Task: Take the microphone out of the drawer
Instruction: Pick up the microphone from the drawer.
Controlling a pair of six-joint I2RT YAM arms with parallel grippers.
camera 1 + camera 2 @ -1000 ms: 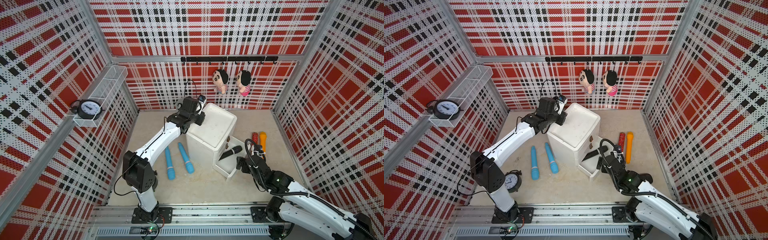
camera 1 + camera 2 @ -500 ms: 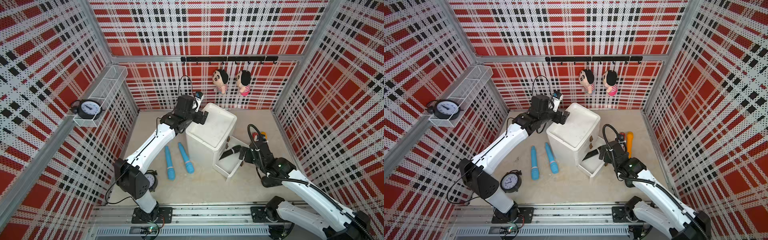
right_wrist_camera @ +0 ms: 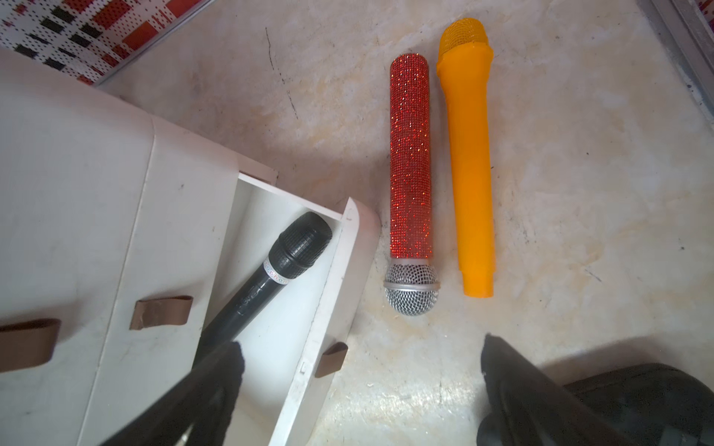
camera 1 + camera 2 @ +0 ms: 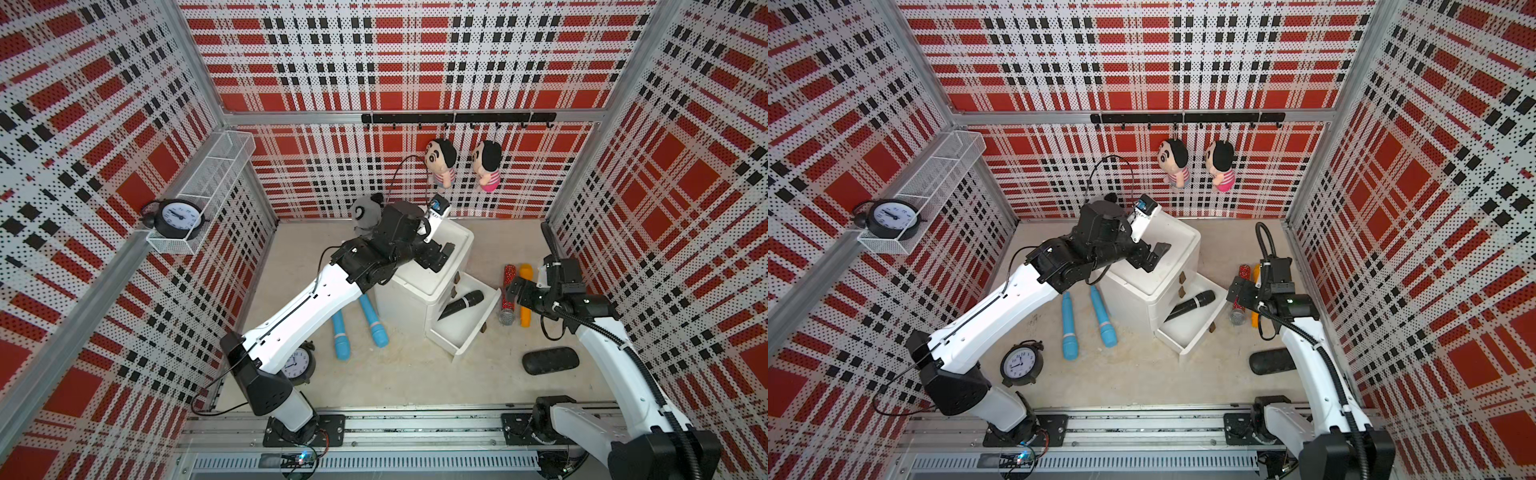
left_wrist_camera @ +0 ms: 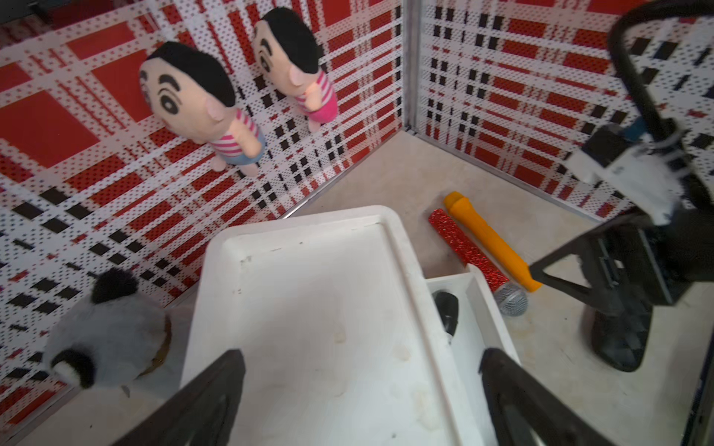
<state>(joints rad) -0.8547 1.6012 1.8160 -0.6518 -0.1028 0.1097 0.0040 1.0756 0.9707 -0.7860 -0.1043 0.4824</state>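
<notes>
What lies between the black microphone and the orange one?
The drawer wall and the red microphone separate the black microphone from the orange microphone, as the right wrist view shows.

On the counter (image 4: 415, 374), two blue microphones (image 4: 340, 334) lie at eight o'clock near an alarm clock (image 4: 297, 361), a red glitter microphone (image 4: 508, 273) and an orange microphone (image 4: 525, 318) side by side at three, a black case (image 4: 550, 360) at four.

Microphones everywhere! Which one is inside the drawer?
The black microphone lies in the open white drawer; the red glitter microphone and orange microphone lie on the floor beside it.
</notes>
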